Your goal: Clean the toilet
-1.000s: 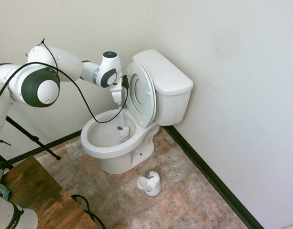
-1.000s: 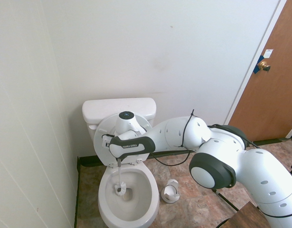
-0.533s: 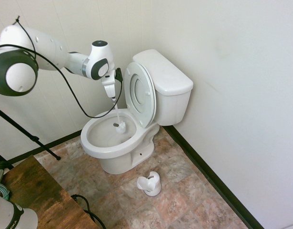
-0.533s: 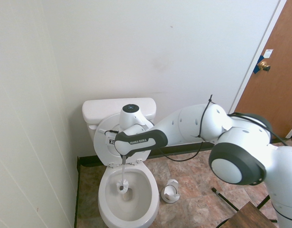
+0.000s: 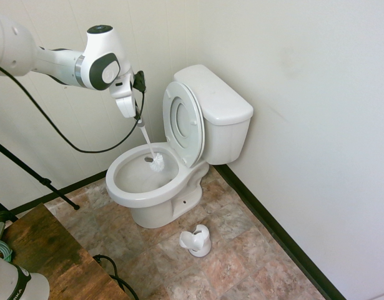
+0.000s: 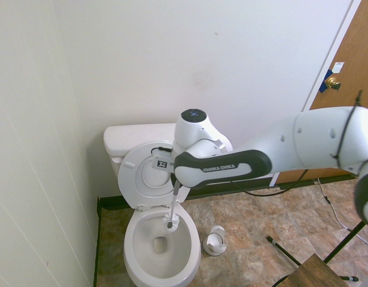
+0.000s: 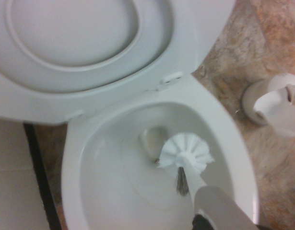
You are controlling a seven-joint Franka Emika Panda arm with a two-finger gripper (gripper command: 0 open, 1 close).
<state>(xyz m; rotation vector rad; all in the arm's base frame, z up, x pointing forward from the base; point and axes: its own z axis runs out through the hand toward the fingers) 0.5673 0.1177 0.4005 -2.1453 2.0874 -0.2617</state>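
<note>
Jaws point(image 5: 137, 119) clamp the brush point(image 5: 155, 161) handle; its head hangs over the toilet point(image 5: 154, 181) bowl at 5 o'clock below.

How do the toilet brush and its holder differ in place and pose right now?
The brush hangs tilted from the shut gripper with its bristle head over the toilet bowl; the holder sits on the floor tiles beside the toilet. The brush is long and thin; the holder is short, rounded and holds nothing. Both are white.
</note>
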